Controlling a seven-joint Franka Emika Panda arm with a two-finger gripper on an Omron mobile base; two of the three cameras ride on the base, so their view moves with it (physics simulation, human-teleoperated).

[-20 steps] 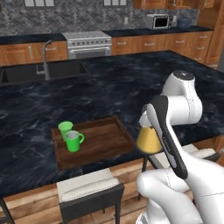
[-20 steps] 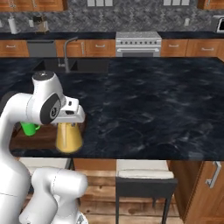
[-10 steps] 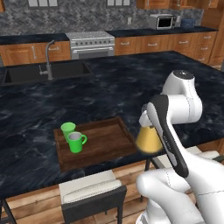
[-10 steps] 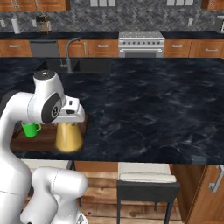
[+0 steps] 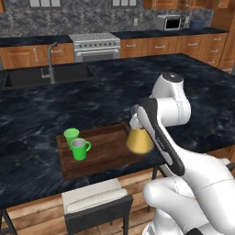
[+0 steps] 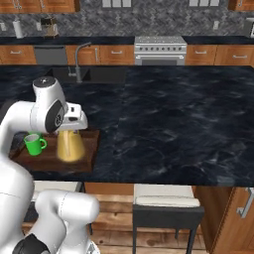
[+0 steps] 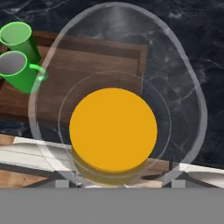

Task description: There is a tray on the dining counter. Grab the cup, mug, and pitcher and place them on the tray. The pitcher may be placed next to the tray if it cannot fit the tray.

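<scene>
Over the near edge of the dining counter (image 5: 41,151) we see the gripper (image 6: 72,130) clamped on the pitcher (image 5: 139,140), jaws spread wide on its clear flared rim, pitcher upright and hanging from the hand. We place the pitcher at the right end of the tray (image 5: 105,153), its orange-yellow lower body above the tray's near right corner; whether its base touches the wood we cannot tell. From the right base view the pitcher (image 6: 69,146) sits over the tray (image 6: 54,161) towards its right rim, with the mug (image 6: 33,144) to its left.

On the tray's left end we see the cup (image 5: 71,136) and the mug (image 5: 80,148) both standing upright, just beside each other, cup nearer the far rim, mug nearer the front, handle pointing right. Both well apart from the pitcher.

Looking down the hand view we see straight into the pitcher (image 7: 113,129), orange disc in the middle and clear rim ringing it, tray (image 7: 92,61) beneath it, cup (image 7: 19,39) and mug (image 7: 17,70) at upper left on the wood, black counter (image 7: 183,52) to the right.

Far side of the dining counter carries a sink (image 5: 43,75) with faucet (image 5: 51,62). A stool (image 5: 96,204) stands below the near edge
</scene>
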